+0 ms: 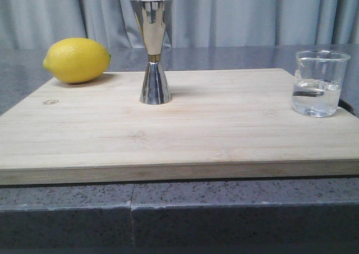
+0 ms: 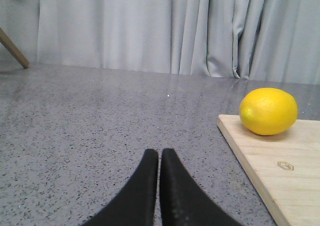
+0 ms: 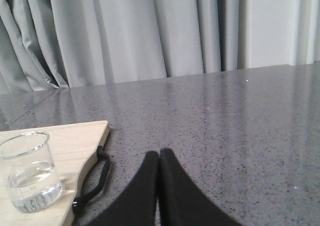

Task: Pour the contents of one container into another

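Note:
A small clear glass beaker [image 1: 317,83], part filled with clear liquid, stands at the right end of the wooden board [image 1: 185,130]. The right wrist view shows the same beaker [image 3: 29,172] on the board's corner. The tall steel jigger [image 1: 153,52] with a gold band at its waist stands upright at the board's back middle. My left gripper [image 2: 159,153] is shut and holds nothing, low over the grey counter left of the board. My right gripper [image 3: 159,153] is shut and holds nothing, over the counter right of the board. Neither gripper shows in the front view.
A yellow lemon [image 1: 77,60] lies on the board's back left corner, and the left wrist view also catches the lemon [image 2: 268,111]. A black cord loop [image 3: 95,180] hangs off the board's right corner. Grey curtains [image 1: 224,13] close the back. The speckled grey counter [image 2: 90,126] lies on both sides.

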